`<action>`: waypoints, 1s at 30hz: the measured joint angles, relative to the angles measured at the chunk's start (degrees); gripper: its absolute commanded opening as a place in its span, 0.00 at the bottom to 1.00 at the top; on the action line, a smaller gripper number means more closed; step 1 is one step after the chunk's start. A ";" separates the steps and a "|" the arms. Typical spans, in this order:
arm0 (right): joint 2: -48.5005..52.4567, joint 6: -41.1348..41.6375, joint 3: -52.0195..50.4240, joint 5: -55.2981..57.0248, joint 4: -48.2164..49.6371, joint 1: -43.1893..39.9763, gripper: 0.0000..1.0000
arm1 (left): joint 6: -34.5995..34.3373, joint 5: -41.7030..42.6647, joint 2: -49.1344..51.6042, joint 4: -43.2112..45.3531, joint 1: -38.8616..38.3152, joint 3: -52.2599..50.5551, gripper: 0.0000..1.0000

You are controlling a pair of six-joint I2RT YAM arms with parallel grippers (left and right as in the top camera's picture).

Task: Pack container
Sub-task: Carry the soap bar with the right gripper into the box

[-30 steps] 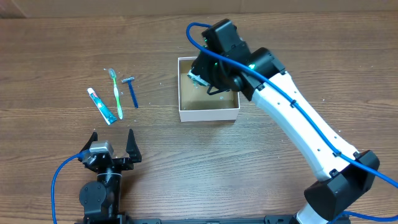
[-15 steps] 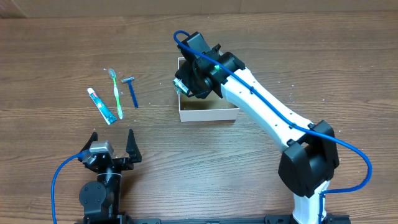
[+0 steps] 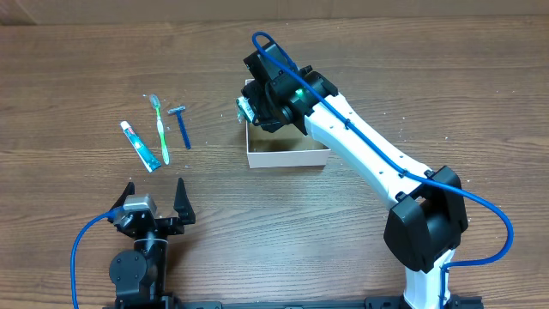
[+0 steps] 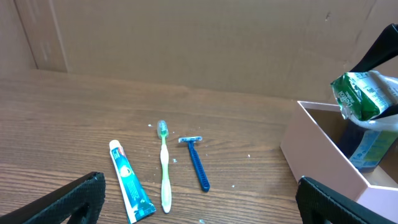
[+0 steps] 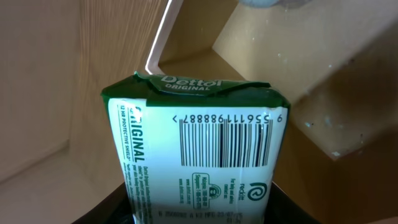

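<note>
Table: bare wood stretches all round both pincers. A free stretch lies left of the right pincer, between it and the loose toiletries.
Right arm: it reaches slantwise across the table, and its wrist covers the far part of the box.
Box: it sits just under the right pincer and to its right. Its thin white walls stand up, and the part of its tan floor that shows looks bare. The left wall is the edge to mind, being almost straight below the load.
Left pincer: its jaws are spread wide with nothing in them. It is parked well apart from the box.
Right pincer: it is clamped on a soap packet, which it holds lifted above the rim.
Soap packet: green and white, it hangs about over the box's left wall near the far corner. I judge the step in hand to be putting it in. The next move calls for a small shift right, clear inside the wall, then a drop and a release.
Toothbrush: it lies flat ahead of the left pincer, waiting.
Toothpaste: it is just left of the toothbrush.
Razor: it is just right of the toothbrush and nearest the box, with open table between them.
</note>
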 measured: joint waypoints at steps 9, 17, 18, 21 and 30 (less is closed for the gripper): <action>0.00 3.48 0.00 2.43 3.45 -0.70 0.42 | 0.00 0.00 0.00 0.00 0.00 0.00 1.00; 0.13 5.16 0.00 2.86 5.86 -0.76 0.42 | 0.00 0.00 0.00 0.00 0.00 0.00 1.00; 0.22 5.35 0.00 2.86 5.92 -0.79 0.42 | 0.00 0.00 0.00 0.00 0.00 0.00 1.00; 0.46 5.81 0.00 2.86 5.88 -0.98 0.42 | 0.00 0.00 0.00 0.00 0.00 0.00 1.00; 1.42 6.64 0.00 2.89 5.88 -1.44 0.46 | 0.00 0.00 0.00 0.00 0.00 0.00 1.00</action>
